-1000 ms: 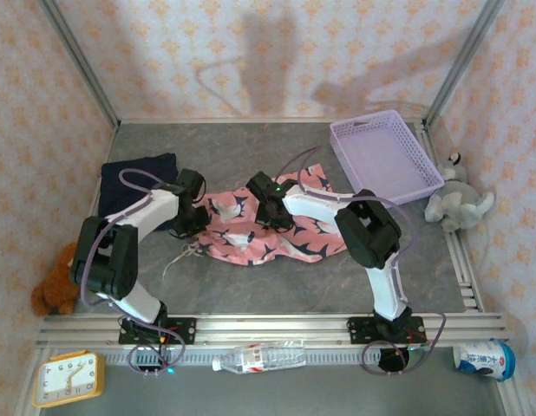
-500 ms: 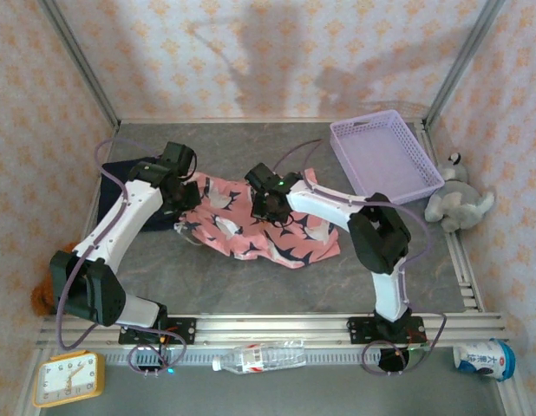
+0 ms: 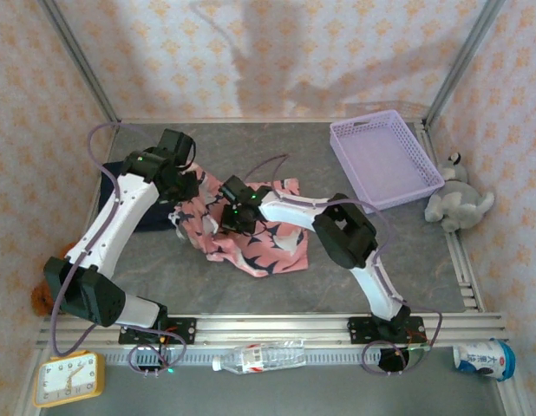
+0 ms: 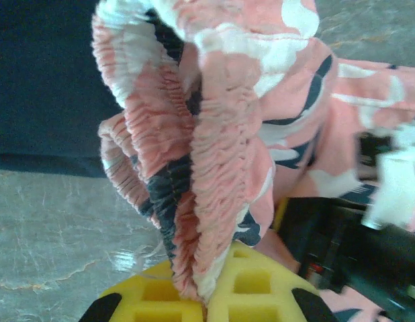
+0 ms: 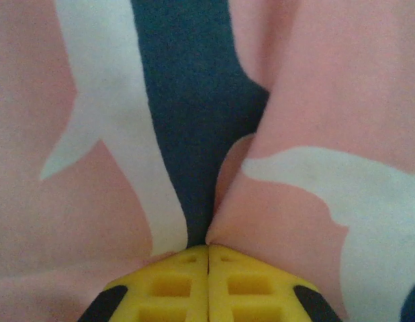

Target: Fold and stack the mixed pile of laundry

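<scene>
Both grippers are clenched on the salmon-pink shark cloth (image 3: 261, 250), bunched mid-way along the counter (image 3: 251, 149): the left gripper (image 4: 207, 300) grasps its elastic waistband, and the right gripper (image 5: 207, 268) pinches a fold just to the right. For a clean fold, I judge the held edge should stay taut and level, then be laid flat before either gripper lets go. The navy cloth (image 4: 39, 74) lies largely under the left arm, and how many layers each gripper holds cannot be told.

so my left arm (image 3: 120, 212) stretches far forward, left gripper (image 3: 188, 187) pinched on the pink cloth (image 3: 268, 251). my right arm (image 3: 290, 206) folds at the elbow and swings across leftward, right gripper (image 5: 207, 251) clamped on it too, yellow pads (image 5: 174, 285) pressed together.
</scene>
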Robot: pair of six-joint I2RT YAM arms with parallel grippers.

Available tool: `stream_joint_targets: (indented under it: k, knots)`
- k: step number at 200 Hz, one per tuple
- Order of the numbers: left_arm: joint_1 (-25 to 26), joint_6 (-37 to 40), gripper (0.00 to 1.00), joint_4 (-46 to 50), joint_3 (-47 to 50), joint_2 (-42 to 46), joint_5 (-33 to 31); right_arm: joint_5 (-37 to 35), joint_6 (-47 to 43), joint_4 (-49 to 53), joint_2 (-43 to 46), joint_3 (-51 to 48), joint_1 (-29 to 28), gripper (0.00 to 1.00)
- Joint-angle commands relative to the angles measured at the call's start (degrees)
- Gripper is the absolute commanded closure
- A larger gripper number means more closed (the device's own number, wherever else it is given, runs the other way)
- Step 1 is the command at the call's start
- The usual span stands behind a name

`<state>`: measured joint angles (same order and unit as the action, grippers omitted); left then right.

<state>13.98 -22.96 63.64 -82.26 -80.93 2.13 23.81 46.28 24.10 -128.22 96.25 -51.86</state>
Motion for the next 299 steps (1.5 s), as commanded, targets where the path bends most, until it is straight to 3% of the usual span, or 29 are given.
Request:
stream_joint_targets:
  k: [1, 27, 53, 111, 147, 166, 181, 248, 278, 299]
  knots:
    - [1.5, 1.4, 1.00, 3.4, -3.1, 0.1, -3.4, 0.4, 1.6, -0.4, -1.0, 0.6, -0.6, 0.82]
    - [1.9, 2.0, 1.00, 3.7, -3.4, -0.4, -6.0, -5.6, -0.4, 4.6, 4.9, -2.0, -0.1, 0.57]
    - [2.6, 2.3, 1.00, 4.1, -4.4, -0.8, -8.1, -8.6, 0.4, 4.3, 13.8, -10.3, 1.6, 0.48]
    - [5.2, 3.6, 1.00, 5.7, -6.4, -2.6, -13.6, -15.9, -2.2, 10.0, 31.8, -27.7, 7.4, 0.44]
    - [8.7, 1.9, 1.00, 6.1, -7.5, -3.9, -14.8, -18.0, -3.4, 11.0, 34.1, -35.2, 10.5, 0.49]
    - [11.2, 0.4, 1.00, 7.0, -8.7, -5.6, -16.5, -17.5, -3.4, 9.5, 32.6, -37.9, 11.4, 0.69]
    - [13.6, -1.0, 1.00, 8.3, -10.2, -7.6, -19.0, -17.8, -2.9, 9.0, 30.6, -38.8, 11.7, 0.74]
    - [23.7, -10.7, 1.00, 9.1, -15.6, -16.1, -21.8, -13.6, -2.4, 3.6, 27.6, -41.1, 11.7, 0.81]
    - [27.7, -14.6, 1.00, 6.8, -19.2, -21.6, -18.2, -13.8, -2.6, 3.1, 28.4, -41.8, 11.7, 0.82]
    - [29.5, -17.0, 1.00, 4.1, -22.6, -25.8, -12.3, -13.7, -2.3, 2.3, 28.7, -42.5, 11.7, 0.82]
